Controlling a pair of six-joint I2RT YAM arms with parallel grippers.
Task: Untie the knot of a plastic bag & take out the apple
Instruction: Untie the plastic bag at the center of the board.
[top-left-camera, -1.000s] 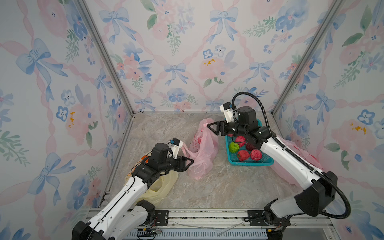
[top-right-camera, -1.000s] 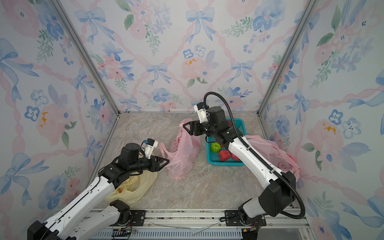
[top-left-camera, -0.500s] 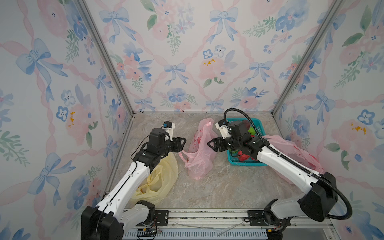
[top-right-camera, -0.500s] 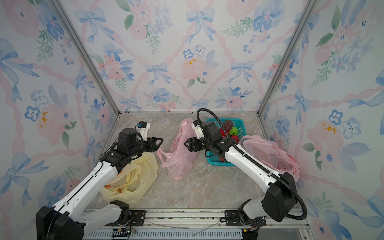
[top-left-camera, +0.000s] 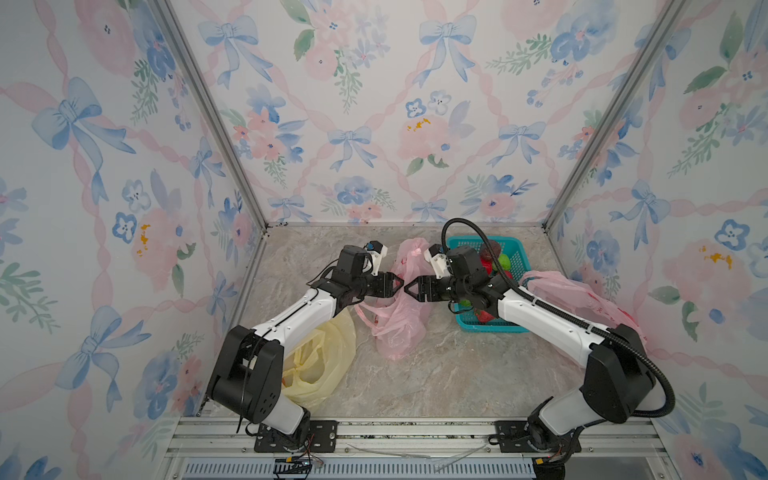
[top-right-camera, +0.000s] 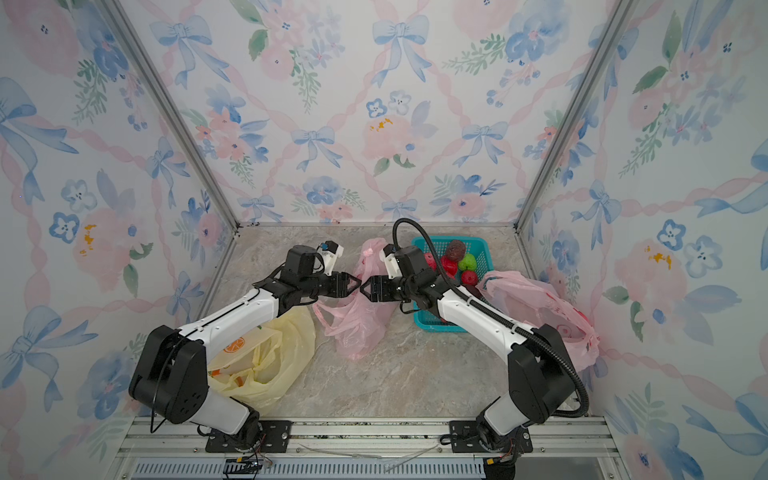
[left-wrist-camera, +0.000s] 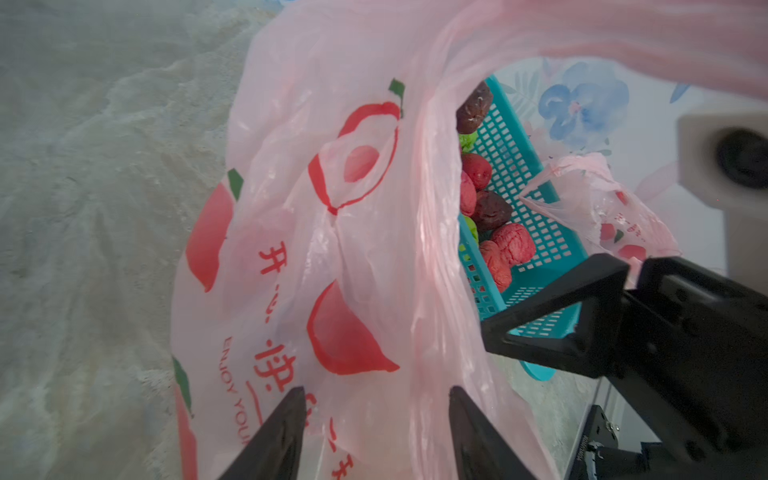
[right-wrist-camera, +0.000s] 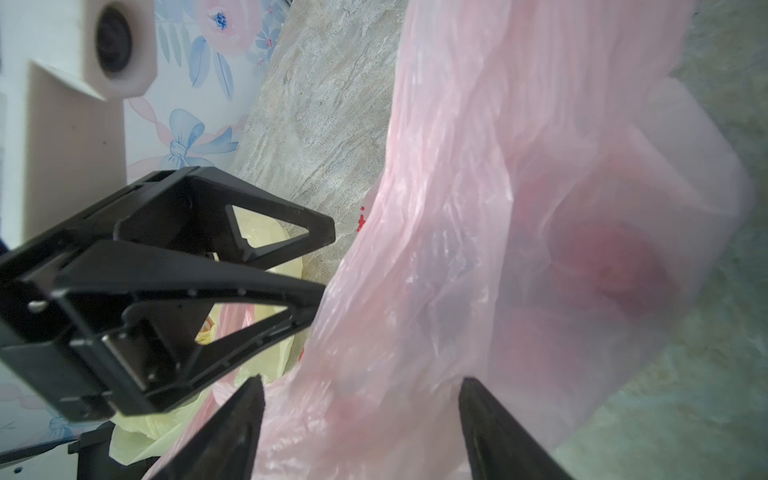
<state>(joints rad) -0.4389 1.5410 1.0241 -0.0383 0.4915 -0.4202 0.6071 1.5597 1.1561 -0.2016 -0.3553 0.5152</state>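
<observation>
The pink plastic bag (top-left-camera: 399, 328) lies mid-floor, its knot (top-left-camera: 414, 250) a bunched twist at the far end, also seen in both top views (top-right-camera: 368, 252). My left gripper (top-left-camera: 397, 284) and right gripper (top-left-camera: 411, 288) hover over the bag's middle, tips facing each other almost nose to nose, both open. In the left wrist view the printed bag (left-wrist-camera: 332, 232) fills the space beyond my left gripper (left-wrist-camera: 376, 392). In the right wrist view the film lies behind my right gripper (right-wrist-camera: 361, 382). A blurred red mass (right-wrist-camera: 615, 270) shows through the film; whether it is the apple or print I cannot tell.
A teal basket (top-left-camera: 515, 266) with red, green and dark fruit stands right of the bag, under my right arm. Another pink bag (top-left-camera: 582, 299) slumps against the right wall. A yellow bag (top-left-camera: 320, 365) lies front left beneath my left arm.
My left gripper went from the bag's near left side toward the back and then right. My right gripper came down from near the knot and slightly left. The tips now meet over the bag.
</observation>
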